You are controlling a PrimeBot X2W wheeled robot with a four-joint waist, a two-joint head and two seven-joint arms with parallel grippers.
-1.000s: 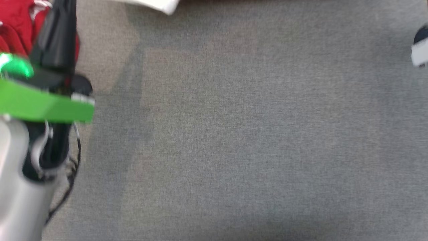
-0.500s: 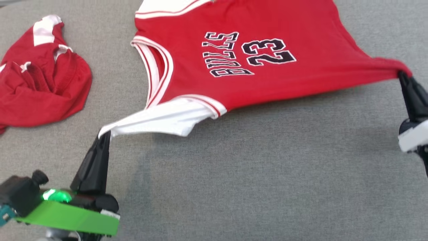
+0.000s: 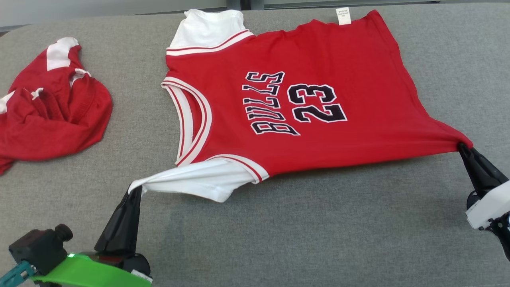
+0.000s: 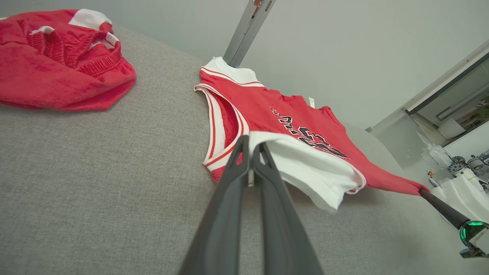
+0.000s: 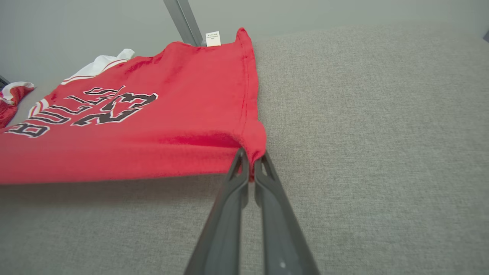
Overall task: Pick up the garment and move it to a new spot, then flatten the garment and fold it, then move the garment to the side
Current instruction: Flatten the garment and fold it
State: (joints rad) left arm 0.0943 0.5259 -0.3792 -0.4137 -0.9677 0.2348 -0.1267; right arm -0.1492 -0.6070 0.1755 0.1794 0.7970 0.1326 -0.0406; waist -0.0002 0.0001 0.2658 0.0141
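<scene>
- Jaws of the left gripper (image 3: 135, 191) pinched tight on the white shoulder strap of the jersey (image 3: 318, 151).
- Jaws of the right gripper (image 3: 462, 146) clamped just as tight on its red bottom corner, drawn to a point.
- Between the two the jersey hangs taut, print up, near edge raised off the grey cushion (image 3: 318, 239), far edge resting on it.
- Crumpled red shorts (image 3: 51, 115) lie well apart, off to the left.

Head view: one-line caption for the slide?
Red Bulls 23 jersey held stretched over the grey surface by the shut left gripper and right gripper; a crumpled red garment lies beside it.
</scene>
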